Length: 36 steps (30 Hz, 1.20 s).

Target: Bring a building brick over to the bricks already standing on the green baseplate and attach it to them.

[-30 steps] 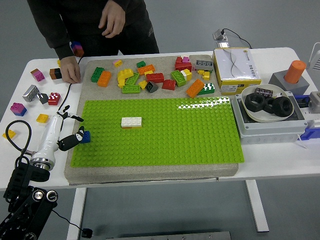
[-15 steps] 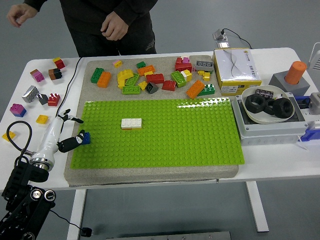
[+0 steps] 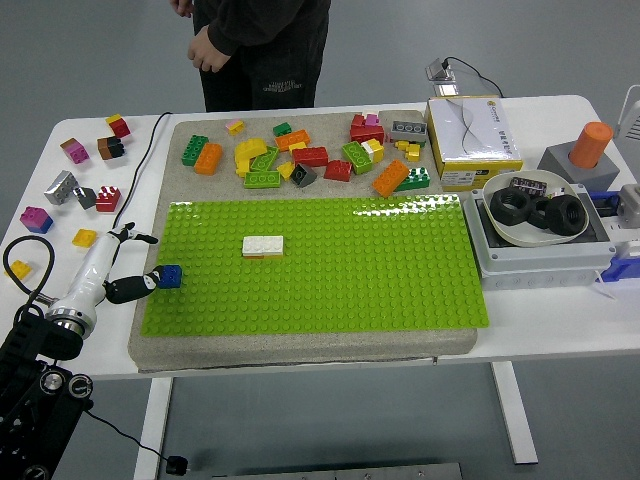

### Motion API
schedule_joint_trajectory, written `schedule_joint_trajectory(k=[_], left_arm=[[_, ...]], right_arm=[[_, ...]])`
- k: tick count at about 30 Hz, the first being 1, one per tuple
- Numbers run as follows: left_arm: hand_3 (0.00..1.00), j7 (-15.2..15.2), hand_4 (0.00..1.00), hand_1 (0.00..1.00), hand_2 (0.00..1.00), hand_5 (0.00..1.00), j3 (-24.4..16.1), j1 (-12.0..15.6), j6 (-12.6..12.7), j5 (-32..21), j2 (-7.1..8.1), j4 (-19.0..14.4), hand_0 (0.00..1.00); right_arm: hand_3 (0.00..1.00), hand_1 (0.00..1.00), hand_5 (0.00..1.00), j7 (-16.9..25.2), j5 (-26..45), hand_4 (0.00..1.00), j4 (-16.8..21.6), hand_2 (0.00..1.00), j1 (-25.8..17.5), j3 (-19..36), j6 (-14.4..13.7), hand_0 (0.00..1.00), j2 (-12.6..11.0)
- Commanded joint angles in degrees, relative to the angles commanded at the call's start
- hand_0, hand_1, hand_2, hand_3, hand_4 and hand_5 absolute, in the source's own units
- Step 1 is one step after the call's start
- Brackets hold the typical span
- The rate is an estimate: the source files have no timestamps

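Observation:
The green baseplate (image 3: 330,265) lies on a beige mat in the middle of the table. A white brick stacked on a yellow-orange one (image 3: 262,245) stands on its left-centre studs. A small blue brick (image 3: 169,276) sits at the plate's left edge. My left hand (image 3: 133,268) comes in from the lower left, and its lower dark fingertip touches that blue brick from the left, the fingers spread wide. My right hand is out of view.
Loose bricks (image 3: 300,155) lie piled on the mat behind the plate; more bricks (image 3: 70,190) are scattered far left. A yellow-white box (image 3: 472,140), a bowl of black rings (image 3: 535,205) on a grey case stand right. A person (image 3: 262,45) stands behind the table, hands at waist.
The person has drawn both hands back from the table and stepped right. My left arm has shifted slightly left and down, the blue brick staying at the plate's edge.

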Motion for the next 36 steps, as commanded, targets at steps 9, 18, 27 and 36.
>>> schedule_joint_trajectory(k=[9,18,27,36], left_arm=[[0.681,6.5,0.729,0.975,0.986,0.066,0.9,-1.5,-6.0,0.1,1.97,-2.0,0.998],[0.671,7.4,0.729,0.974,0.975,0.079,2.0,-3.1,-6.9,-0.1,2.33,-0.2,0.998],[0.668,7.6,0.731,0.976,0.979,0.073,2.9,-3.6,-7.0,-0.6,2.09,0.2,0.998],[0.666,7.8,0.73,0.965,0.969,0.065,3.3,-3.6,-7.2,-1.2,1.56,0.8,0.998]], right_arm=[[0.722,0.62,0.998,0.0,-0.2,0.801,0.0,0.636,0.1,0.2,-0.1,0.639,-0.1],[0.721,0.62,0.998,0.0,-0.2,0.8,0.0,0.636,0.2,0.2,-0.1,0.639,-0.1],[0.72,0.62,0.998,0.0,-0.1,0.8,0.0,0.636,0.2,0.1,-0.1,0.639,-0.1],[0.72,0.62,0.998,0.0,-0.3,0.8,0.0,0.636,0.2,0.3,-0.1,0.64,-0.1]])
